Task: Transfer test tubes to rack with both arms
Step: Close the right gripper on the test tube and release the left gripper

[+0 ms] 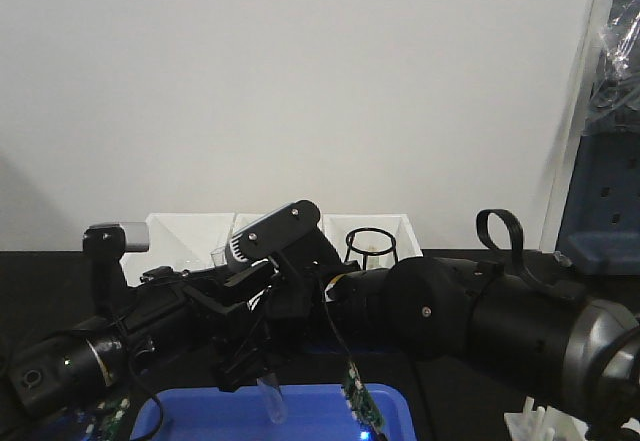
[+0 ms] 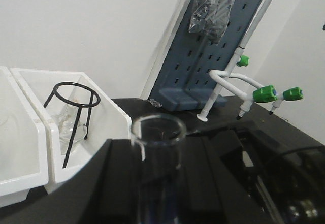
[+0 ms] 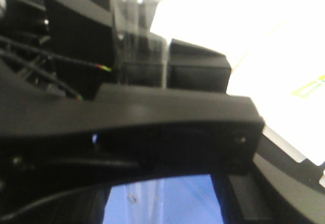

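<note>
White wall [image 1: 300,81] | left pincer [image 1: 252,359] grips test tube [image 1: 271,399] — over blue tray [image 1: 195,413] | right pincer [image 1: 292,306] — cannot tell

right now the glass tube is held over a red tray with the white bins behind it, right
Not quite: the tray is blue, not red, as the front-facing view shows. The glass tube is held over it, with the white bins behind.
</note>
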Robot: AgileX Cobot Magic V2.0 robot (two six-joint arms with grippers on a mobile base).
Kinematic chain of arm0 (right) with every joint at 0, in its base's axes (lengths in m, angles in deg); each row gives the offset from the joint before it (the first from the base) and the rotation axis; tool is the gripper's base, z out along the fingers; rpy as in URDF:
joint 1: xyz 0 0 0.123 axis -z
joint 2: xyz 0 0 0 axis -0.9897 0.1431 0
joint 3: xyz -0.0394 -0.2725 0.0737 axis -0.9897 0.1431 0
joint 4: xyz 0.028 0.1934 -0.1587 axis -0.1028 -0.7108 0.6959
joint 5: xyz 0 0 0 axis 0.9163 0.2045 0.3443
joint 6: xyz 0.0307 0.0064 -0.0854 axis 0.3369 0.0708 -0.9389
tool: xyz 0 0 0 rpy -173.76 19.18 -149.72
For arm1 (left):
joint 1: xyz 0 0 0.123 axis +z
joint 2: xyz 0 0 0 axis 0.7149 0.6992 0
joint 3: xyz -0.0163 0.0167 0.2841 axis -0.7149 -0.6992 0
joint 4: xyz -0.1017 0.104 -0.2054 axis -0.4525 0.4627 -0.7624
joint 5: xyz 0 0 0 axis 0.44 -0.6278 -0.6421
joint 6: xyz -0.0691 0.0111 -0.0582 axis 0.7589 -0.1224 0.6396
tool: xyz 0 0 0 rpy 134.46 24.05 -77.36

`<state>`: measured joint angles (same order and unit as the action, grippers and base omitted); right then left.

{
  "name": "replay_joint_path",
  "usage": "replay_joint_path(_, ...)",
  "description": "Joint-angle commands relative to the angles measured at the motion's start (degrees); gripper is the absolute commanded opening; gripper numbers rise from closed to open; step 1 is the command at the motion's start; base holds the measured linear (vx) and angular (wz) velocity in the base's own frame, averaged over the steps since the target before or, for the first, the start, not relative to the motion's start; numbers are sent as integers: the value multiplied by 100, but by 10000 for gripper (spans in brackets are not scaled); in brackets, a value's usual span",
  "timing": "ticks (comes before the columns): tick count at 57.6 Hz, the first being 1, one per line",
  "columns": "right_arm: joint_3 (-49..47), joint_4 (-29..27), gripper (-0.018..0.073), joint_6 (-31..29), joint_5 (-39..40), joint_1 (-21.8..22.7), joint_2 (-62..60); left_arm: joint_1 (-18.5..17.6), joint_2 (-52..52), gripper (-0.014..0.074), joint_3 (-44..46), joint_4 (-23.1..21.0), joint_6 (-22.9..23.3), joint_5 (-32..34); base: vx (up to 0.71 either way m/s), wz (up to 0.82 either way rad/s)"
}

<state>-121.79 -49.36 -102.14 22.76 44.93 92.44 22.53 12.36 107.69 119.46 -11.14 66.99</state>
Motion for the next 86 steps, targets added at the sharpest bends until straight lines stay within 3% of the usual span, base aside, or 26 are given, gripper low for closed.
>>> replay_joint_path(1, -220, -18, 435, -4, 384, 30, -338, -23, -210, -1, 195, -163, 10, 375, 0, 0)
replay_joint_path(12, -220, -18, 327, -2, 379, 30, -338, -23, -210, -1, 195, 144, 15, 375, 0, 0)
replay_joint_path(32, -220, -18, -15, -16, 388, 30, -338, -23, -210, -1, 195, 224, 26, 380, 0, 0)
replay_joint_path(52, -220, -46, -11, 171, 692, 30, -338, -23, -210, 38, 195, 224, 26, 592, 0, 0)
replay_joint_path(62, -220, -39, -11, 164, 655, 30, -338, -18, -210, 168, 195, 129, 26, 581, 0, 0)
replay_joint_path(75, -220, -39, -11, 164, 710, 30, -338, -18, -210, 459, 195, 60, 26, 612, 0, 0)
replay_joint_path(86, -220, -39, -10, 164, 861, 30, -338, -18, -210, 540, 195, 54, 26, 612, 0, 0)
